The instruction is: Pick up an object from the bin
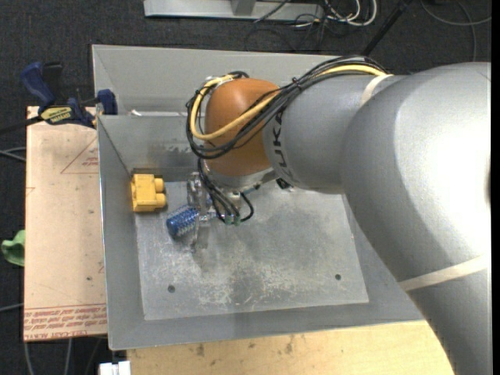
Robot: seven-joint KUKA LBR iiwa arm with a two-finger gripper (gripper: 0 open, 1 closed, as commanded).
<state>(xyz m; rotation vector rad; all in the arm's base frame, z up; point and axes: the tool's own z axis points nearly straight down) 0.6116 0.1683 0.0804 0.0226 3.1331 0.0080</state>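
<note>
Camera view from above shows the hand (200,213) low in the grey bin (258,287), with a small blue ribbed roll (181,223) right beside it, maybe touching it, and a yellow block (148,192) a bit farther off on that same side. I cannot tell if the hand is open or closed, or if it has the blue roll at all. If it only catches the roll's end, the round roll could slip out and roll away when the hand lifts.
</note>
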